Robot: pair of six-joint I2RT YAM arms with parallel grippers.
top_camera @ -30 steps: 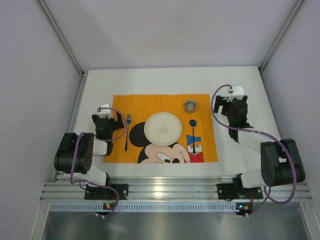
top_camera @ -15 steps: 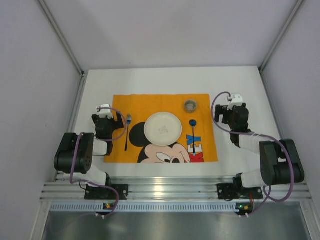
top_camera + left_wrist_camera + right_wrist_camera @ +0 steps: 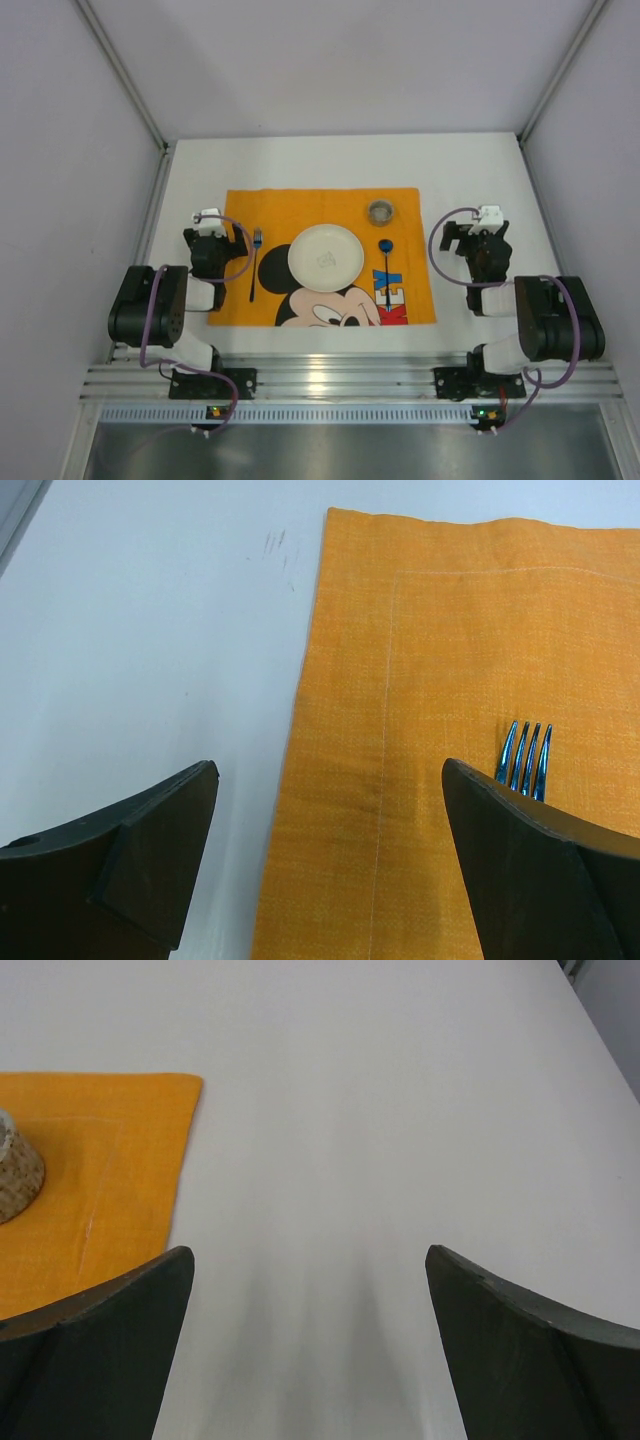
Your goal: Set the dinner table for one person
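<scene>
- Along the near edge of the dinner table (image 3: 330, 160), a silver aluminium rail (image 3: 330, 375) is seen, with both arm bases bolted to it.
- Just beyond the rail, towards the left edge, the left gripper (image 3: 328, 775) is held low with its jaws spread wide and nothing between them. Half of the gap lies over bare white tabletop and half over the left border of the orange Mickey Mouse placemat (image 3: 300, 205).
- Towards the right edge, the right gripper (image 3: 308, 1255) is likewise spread apart and empty. It is held over bare tabletop, just beside the right border of the placemat.
- The placemat is laid flat in the middle of the tabletop, nearer the near edge than the far edge. Bare white surface is left around it on all four sides.
- On the left part of the placemat a blue fork (image 3: 254, 265) is laid lengthwise, tines pointing to the far edge. In the left wrist view the tines show just past the right-hand finger.
- A white plate (image 3: 325, 257) is set at the centre of the placemat, right of the fork.
- A blue spoon (image 3: 384, 246) is laid right of the plate, over the printed lettering.
- Beyond the spoon, near the far right corner of the placemat, a small speckled cup (image 3: 381, 211) is stood upright.
</scene>
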